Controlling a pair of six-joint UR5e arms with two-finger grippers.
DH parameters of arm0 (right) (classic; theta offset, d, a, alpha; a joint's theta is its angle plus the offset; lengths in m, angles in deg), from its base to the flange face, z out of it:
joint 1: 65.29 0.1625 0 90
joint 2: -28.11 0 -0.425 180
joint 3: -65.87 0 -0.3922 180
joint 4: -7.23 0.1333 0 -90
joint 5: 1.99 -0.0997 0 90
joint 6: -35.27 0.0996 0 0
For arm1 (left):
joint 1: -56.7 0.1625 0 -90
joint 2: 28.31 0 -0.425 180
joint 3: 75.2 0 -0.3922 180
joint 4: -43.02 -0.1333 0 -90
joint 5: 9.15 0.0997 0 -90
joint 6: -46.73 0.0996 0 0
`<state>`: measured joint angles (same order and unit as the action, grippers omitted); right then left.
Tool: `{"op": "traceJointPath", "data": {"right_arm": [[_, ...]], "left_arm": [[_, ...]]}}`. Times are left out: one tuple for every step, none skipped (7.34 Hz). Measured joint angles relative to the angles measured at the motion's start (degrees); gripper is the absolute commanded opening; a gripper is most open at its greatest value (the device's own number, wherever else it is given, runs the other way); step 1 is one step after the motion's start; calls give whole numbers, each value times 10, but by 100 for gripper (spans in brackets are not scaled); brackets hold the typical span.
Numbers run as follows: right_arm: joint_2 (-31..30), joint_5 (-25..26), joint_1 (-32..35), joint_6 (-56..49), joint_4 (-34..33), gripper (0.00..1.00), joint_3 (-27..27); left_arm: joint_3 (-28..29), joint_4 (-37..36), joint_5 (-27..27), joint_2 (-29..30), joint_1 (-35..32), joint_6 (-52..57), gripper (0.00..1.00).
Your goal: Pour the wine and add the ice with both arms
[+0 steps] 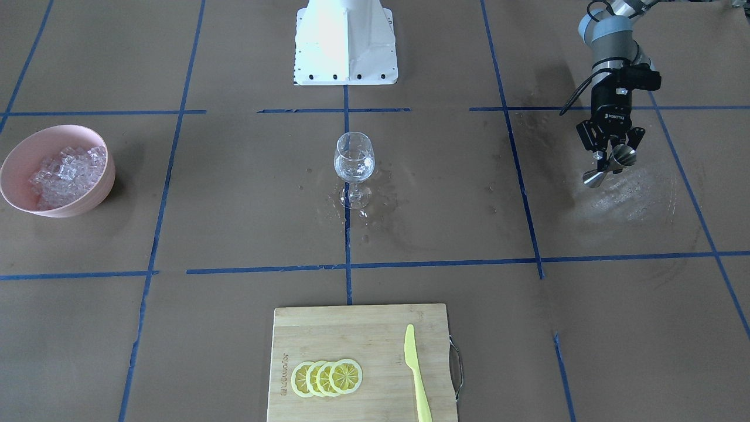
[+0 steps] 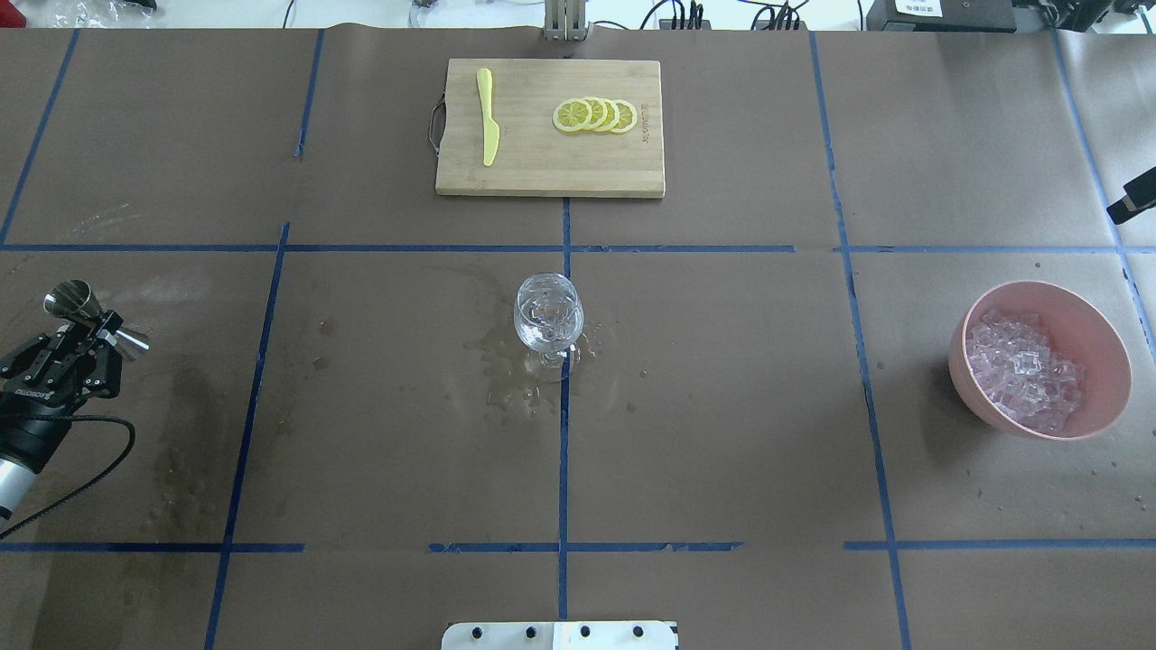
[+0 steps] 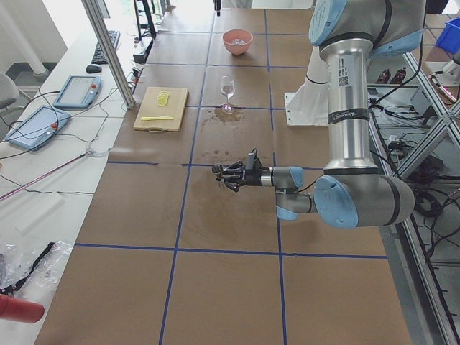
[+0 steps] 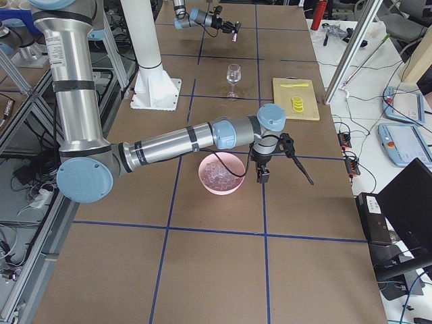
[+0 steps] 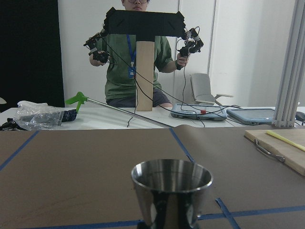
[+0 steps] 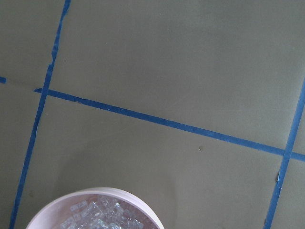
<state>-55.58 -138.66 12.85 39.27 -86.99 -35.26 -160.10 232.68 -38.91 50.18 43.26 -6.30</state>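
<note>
Left gripper point(image 1: 610, 157): pinching a steel jigger point(image 5: 171, 183) round its waist, hovering close to the table's left end. That grip leaves both cups free. The wrist view shows the mouth facing up, so imo it's held that way to keep anything inside from slopping. Can't see inside though.
Right gripper point(image 4: 256, 168): only the side view catches it, so I can't tell if it's spread or clamped. It's holding nothing.
Table point(image 2: 722, 406): brown paper with a blue tape grid, wet marks at the left end and the middle.
Board point(image 2: 542, 171): middle of the far edge, with lemon slices point(image 2: 596, 115) and a yellow knife point(image 2: 489, 126) on it, parked clear of both arms.
Bowl point(image 2: 957, 361): pink, near the right end, handy for the right arm. That gripper hangs just beside it, on its far-edge side.
Glass point(image 2: 548, 316): upright, dead centre, where either arm can reach. It's well apart from the left gripper.
Ice point(image 2: 1025, 370): heaped in the bowl. A few chunks look to be in the glass too, not certain.
Wine point(image 1: 353, 170): clear liquid low in the glass, barely shows. There's also a puddle point(image 2: 515, 375) round the foot.
</note>
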Motion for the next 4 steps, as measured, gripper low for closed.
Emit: {"op": "traceJointPath", "data": {"right_arm": [[0,0,0,0,0,100,0],[0,0,0,0,0,100,0],[0,0,0,0,0,100,0],[0,0,0,0,0,100,1]], "left_arm": [[0,0,0,0,0,-2,0],[0,0,0,0,1,-6,0],[2,0,0,0,2,-11,3],[5,-1,-1,0,3,-15,6]]}}
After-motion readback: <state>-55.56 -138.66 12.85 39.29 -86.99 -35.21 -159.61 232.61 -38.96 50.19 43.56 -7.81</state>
